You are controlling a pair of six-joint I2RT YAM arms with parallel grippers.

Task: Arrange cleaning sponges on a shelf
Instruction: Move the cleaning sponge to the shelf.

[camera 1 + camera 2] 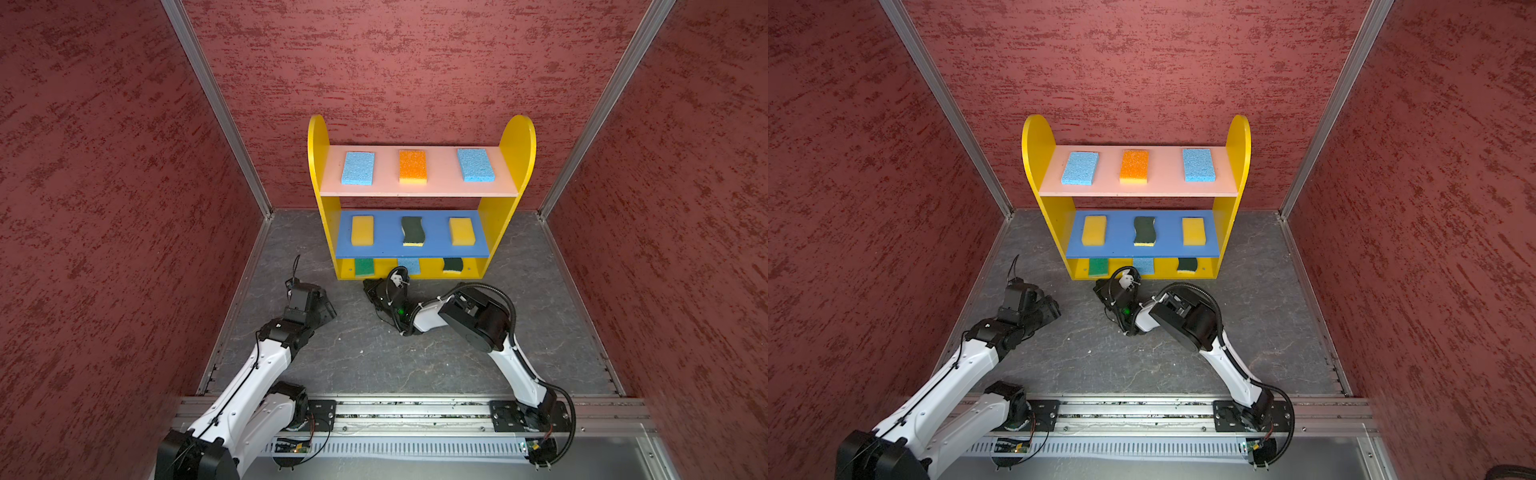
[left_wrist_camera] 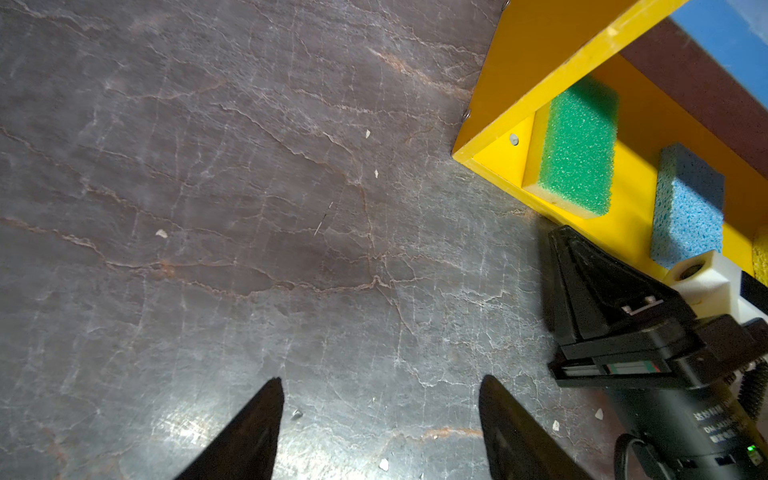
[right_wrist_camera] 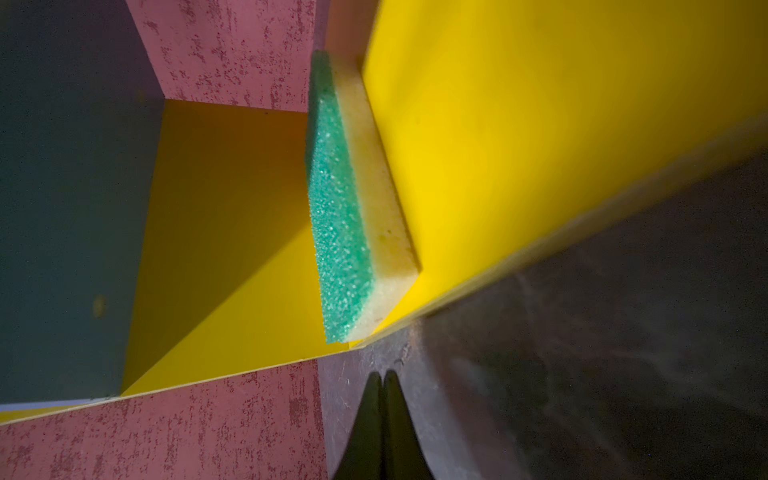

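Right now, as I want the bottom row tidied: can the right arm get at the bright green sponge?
Probably yes. The right gripper, shut, sits low in front of the shelf, pointing at the bright green sponge with only bare floor between; it must open first.

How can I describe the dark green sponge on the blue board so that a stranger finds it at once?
Find the yellow-sided shelf against the back wall, then its blue middle board. Three sponges lie there in a row; take the centre one, the dark green sponge. Unlike the two yellow rectangular sponges beside it, it has wavy edges.
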